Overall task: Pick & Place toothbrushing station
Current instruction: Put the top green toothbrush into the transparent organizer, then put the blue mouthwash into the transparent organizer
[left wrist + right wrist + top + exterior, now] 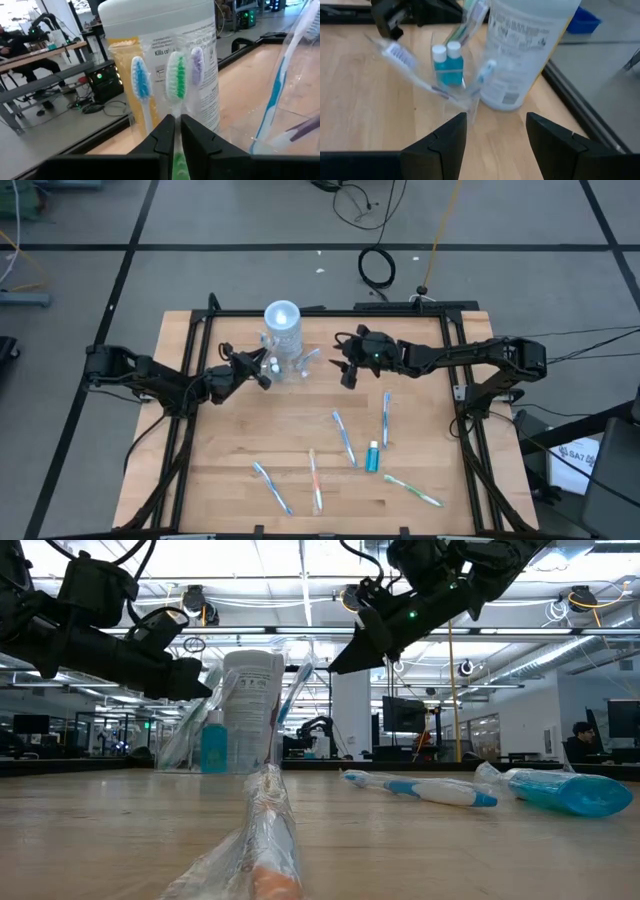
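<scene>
Left wrist view | left gripper jaws pinching green toothbrush | right gripper jaws spread, empty

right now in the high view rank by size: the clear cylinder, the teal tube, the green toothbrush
1. clear cylinder, largest.
2. green toothbrush, long but thin.
3. teal tube, smallest.
All lie at table level, so camera nearness hardly matters.

Left gripper reaching in from the table's left edge, fingers nearly closed, right gripper from the right edge, fingers spread
</scene>
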You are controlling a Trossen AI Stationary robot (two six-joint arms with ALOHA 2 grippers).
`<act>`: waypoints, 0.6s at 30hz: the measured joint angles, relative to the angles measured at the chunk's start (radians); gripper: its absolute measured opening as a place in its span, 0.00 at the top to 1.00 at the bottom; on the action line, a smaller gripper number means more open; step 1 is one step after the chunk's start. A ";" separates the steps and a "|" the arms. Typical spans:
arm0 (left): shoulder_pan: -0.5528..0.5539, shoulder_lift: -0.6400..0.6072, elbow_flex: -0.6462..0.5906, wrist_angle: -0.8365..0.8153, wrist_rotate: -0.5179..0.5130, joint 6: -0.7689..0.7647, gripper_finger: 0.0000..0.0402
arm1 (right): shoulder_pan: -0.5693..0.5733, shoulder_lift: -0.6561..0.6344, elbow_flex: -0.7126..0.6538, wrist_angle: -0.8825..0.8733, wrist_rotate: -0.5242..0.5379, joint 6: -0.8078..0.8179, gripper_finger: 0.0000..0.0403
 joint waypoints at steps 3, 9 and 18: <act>0.000 0.000 0.000 -0.003 -0.001 -0.029 0.85 | 0.000 0.000 0.000 -0.041 0.000 0.028 0.51; -0.027 0.000 0.000 -0.003 -0.002 -0.087 0.69 | 0.024 0.000 0.000 -0.211 0.001 0.013 0.51; -0.147 -0.001 0.000 -0.002 -0.089 -0.137 0.67 | 0.098 -0.100 0.000 -0.480 0.003 0.188 0.51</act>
